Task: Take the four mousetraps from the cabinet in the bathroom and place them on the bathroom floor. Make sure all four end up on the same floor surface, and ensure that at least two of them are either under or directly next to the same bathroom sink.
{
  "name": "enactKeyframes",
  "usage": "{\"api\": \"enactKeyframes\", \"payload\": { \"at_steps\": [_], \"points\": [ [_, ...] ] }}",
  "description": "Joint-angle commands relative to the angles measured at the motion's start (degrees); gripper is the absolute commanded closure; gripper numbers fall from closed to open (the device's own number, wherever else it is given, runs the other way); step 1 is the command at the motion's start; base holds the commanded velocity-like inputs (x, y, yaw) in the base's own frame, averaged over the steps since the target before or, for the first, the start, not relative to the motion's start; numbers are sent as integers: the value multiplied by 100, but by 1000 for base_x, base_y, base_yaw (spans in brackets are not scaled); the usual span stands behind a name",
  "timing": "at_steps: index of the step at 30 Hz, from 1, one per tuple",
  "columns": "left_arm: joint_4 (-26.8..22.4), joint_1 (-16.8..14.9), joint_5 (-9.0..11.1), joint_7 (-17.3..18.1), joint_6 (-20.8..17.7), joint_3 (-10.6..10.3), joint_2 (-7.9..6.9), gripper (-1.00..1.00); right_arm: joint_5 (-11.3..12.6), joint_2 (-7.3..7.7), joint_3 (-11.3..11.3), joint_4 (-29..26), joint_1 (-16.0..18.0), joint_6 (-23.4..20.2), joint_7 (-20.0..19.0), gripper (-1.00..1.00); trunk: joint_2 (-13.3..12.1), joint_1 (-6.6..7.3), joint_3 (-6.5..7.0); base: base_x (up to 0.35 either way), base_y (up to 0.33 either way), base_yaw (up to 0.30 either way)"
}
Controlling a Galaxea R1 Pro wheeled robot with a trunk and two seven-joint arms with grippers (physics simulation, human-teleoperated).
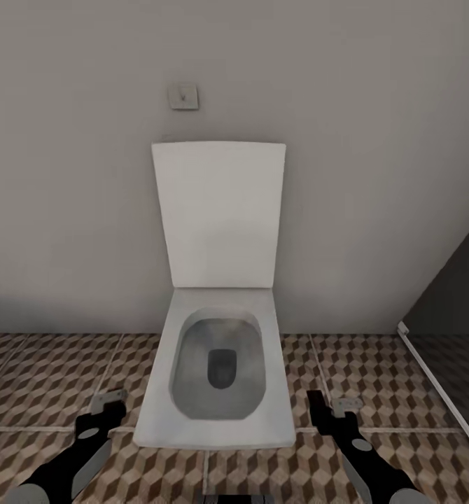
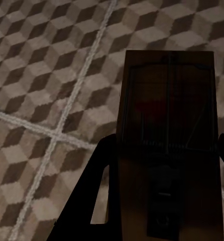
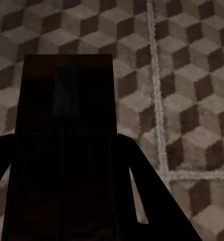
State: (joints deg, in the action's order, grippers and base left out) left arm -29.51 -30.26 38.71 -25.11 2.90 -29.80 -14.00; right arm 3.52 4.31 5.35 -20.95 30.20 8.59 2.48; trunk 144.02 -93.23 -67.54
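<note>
Each of my grippers carries a mousetrap above the bathroom floor (image 1: 45, 378), tiled in brown, beige and white cubes. My left gripper (image 1: 103, 414) is shut on a flat tan mousetrap (image 1: 109, 399), left of the toilet. In the left wrist view this mousetrap (image 2: 167, 100) shows its dark wire parts, clamped in the gripper (image 2: 162, 150) over the tiles (image 2: 41, 75). My right gripper (image 1: 325, 413) is shut on another mousetrap (image 1: 347, 404), right of the toilet. The right wrist view has that board (image 3: 67, 90) in deep shadow inside the gripper (image 3: 64, 145). The cabinet and the sink are out of view.
A white toilet (image 1: 217, 364) with its lid (image 1: 220, 217) raised stands straight ahead against the grey wall, between my two arms. A small square plate (image 1: 183, 96) sits on the wall above it. A dark panel (image 1: 458, 301) with a white floor rail (image 1: 437, 385) closes off the right side.
</note>
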Motion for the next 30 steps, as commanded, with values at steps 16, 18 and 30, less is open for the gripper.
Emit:
{"api": "enactKeyframes", "payload": {
  "at_steps": [16, 18, 30],
  "points": [
    [-7, -32, -281, -46, 701, -45, -33, 100, 75, 0, 53, -49, 3, 396, 16, 100, 24, -40, -360, 0, 0, 0],
    [-7, -32, -326, -50, 715, -40, -37, 100, 86, -1, 53, -43, 3, 477, 16, 100, 26, -45, -404, 0, 0, 0],
    [-11, -32, -377, -93, 1028, -6, -89, 100, 114, -1, 54, -32, 3, 530, 16, 100, 40, -71, -626, 0, 0, 0]
  ]
}}
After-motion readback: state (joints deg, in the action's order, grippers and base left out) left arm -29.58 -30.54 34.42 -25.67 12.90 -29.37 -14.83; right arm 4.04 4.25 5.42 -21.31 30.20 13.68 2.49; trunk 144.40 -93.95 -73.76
